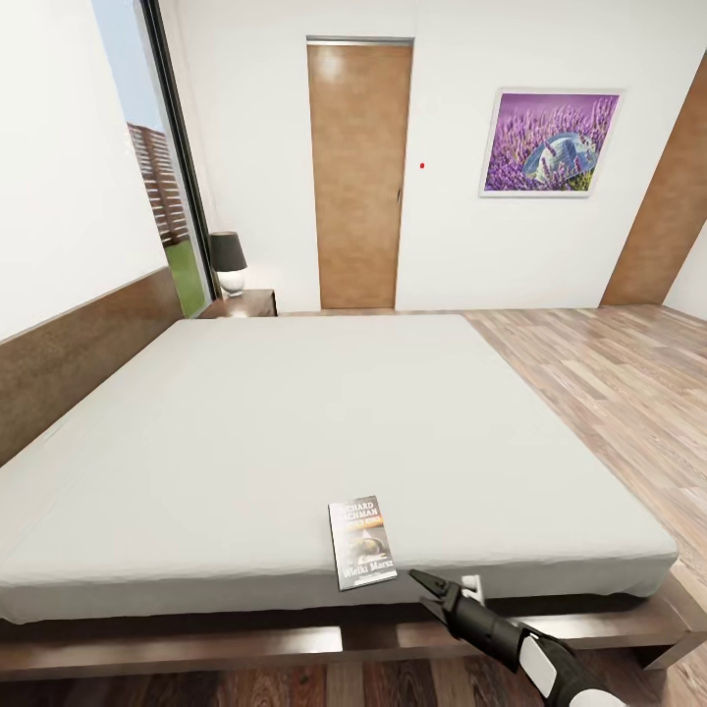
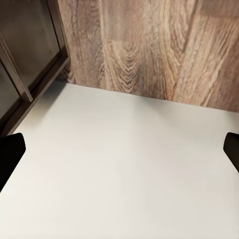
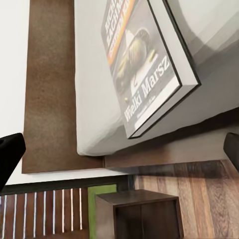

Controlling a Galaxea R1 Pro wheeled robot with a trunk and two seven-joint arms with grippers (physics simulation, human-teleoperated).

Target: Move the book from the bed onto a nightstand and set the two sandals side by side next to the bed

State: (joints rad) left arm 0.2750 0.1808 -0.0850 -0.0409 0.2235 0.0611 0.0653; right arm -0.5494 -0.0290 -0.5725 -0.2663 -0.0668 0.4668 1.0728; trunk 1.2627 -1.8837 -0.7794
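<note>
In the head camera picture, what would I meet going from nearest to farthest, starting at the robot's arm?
Right gripper → book at the near edge of the bed → nightstand with a lamp → brown door in the far wall.

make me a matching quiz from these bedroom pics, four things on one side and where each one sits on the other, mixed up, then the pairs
Things:
1. dark paperback book with an orange band
2. black-shaded table lamp
3. purple lavender picture
4. right gripper

Places:
A. on the far white wall, right of the brown door
B. at the near edge of the off-white mattress
C. just off the bed's near edge, beside the book
D. on the dark brown nightstand by the window

Pairs: 1-B, 2-D, 3-A, 4-C
</note>
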